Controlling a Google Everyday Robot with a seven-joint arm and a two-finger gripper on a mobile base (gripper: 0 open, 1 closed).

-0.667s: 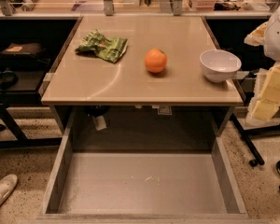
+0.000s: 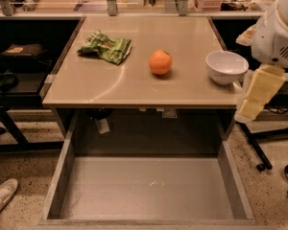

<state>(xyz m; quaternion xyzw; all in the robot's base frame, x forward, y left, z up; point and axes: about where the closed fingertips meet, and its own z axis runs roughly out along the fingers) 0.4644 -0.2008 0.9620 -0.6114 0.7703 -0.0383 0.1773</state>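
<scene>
My gripper (image 2: 256,96) hangs at the right edge of the view, a cream-coloured piece below the white arm housing (image 2: 278,32). It sits just off the table's right side, beside and slightly below a white bowl (image 2: 225,66), which is the nearest object. It holds nothing that I can see. An orange (image 2: 161,62) rests near the middle of the tan tabletop (image 2: 134,87). A crumpled green snack bag (image 2: 105,47) lies at the back left of the table.
Below the table's front edge a wide grey drawer (image 2: 149,188) is pulled fully open, with nothing in it. Dark shelving stands on the left, a chair base (image 2: 261,164) on the right, and a white shoe (image 2: 2,195) on the speckled floor.
The arm and gripper have shifted a little to the left, closer to the table's right edge and the bowl. The objects on the table have not moved.
</scene>
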